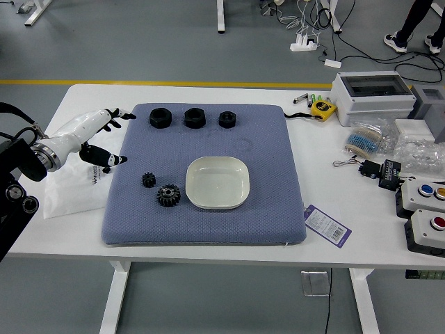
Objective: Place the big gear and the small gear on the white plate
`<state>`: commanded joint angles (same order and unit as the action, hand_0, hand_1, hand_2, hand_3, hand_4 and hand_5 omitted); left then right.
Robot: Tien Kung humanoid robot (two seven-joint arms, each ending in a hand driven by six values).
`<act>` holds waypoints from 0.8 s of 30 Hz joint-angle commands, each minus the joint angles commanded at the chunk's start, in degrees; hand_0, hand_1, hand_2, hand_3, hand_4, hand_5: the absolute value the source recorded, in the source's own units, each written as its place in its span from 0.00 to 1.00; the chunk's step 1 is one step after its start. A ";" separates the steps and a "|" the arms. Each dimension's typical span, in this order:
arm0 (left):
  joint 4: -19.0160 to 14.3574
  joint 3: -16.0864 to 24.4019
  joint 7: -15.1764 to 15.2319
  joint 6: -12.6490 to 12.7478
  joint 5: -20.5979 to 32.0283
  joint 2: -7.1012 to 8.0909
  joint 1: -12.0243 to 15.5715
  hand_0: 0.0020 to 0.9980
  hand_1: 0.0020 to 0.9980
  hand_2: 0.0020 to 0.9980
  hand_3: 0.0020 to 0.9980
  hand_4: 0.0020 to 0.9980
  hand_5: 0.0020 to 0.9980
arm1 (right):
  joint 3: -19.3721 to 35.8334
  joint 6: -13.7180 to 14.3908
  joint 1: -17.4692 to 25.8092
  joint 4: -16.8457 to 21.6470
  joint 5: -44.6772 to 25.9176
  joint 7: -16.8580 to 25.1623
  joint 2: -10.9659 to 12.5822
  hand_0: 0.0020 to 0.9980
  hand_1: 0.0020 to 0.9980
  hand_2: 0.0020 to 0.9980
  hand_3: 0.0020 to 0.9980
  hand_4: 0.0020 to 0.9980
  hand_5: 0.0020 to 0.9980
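Reaching left hand (97,127): fingers spread, holding nothing, well left of the white plate (217,183)
Small gear (149,179): left of the plate
Big gear (168,195): just left of the plate
White plate: neither gear aboard; likely approach step, next needs lowering and pinching one

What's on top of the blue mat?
The blue mat holds three black chunky pieces in a row, the small gear, the big gear and the white plate. The plate hides whatever is right beneath it.
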<state>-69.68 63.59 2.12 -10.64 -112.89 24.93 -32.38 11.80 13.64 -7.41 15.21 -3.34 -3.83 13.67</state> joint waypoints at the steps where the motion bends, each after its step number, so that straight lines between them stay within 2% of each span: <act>1: 0.63 -1.88 0.33 0.01 -0.43 0.26 -1.17 0.63 0.73 0.84 0.85 0.82 0.00 | 0.07 0.01 -0.06 0.01 0.11 -0.05 0.00 0.68 0.66 0.74 0.58 0.80 0.71; 4: 2.64 -6.43 1.31 -0.17 -2.07 1.08 -4.07 0.63 0.73 0.84 0.85 0.82 0.00 | 0.11 0.06 -0.21 0.04 0.07 -0.10 0.03 0.68 0.66 0.74 0.58 0.80 0.71; 12: 6.37 -16.07 2.93 -0.61 -4.19 1.92 -8.64 0.63 0.73 0.82 0.83 0.81 0.00 | 0.14 0.17 -0.37 0.07 -0.05 -0.20 0.08 0.68 0.66 0.74 0.58 0.80 0.71; 17: 7.19 -19.66 3.54 -0.75 -3.32 1.62 -9.79 0.63 0.72 0.82 0.81 0.80 0.00 | 0.36 0.18 -0.19 0.09 0.39 -0.40 0.05 0.68 0.66 0.74 0.58 0.80 0.71; 19: 7.85 -20.52 4.03 -0.50 -2.94 1.16 -9.96 0.63 0.71 0.80 0.78 0.80 0.00 | 0.51 0.21 -0.05 0.11 0.70 -0.51 0.00 0.68 0.66 0.74 0.58 0.80 0.71; 24: 9.41 -21.24 4.84 -0.07 -2.66 0.21 -9.91 0.63 0.71 0.80 0.78 0.80 0.00 | 0.50 0.28 0.15 0.13 0.73 -0.49 -0.09 0.68 0.66 0.74 0.58 0.80 0.71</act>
<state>-60.27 42.35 6.96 -10.71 -115.55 25.13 -42.29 12.30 13.92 -7.26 15.34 -2.61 -4.31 13.57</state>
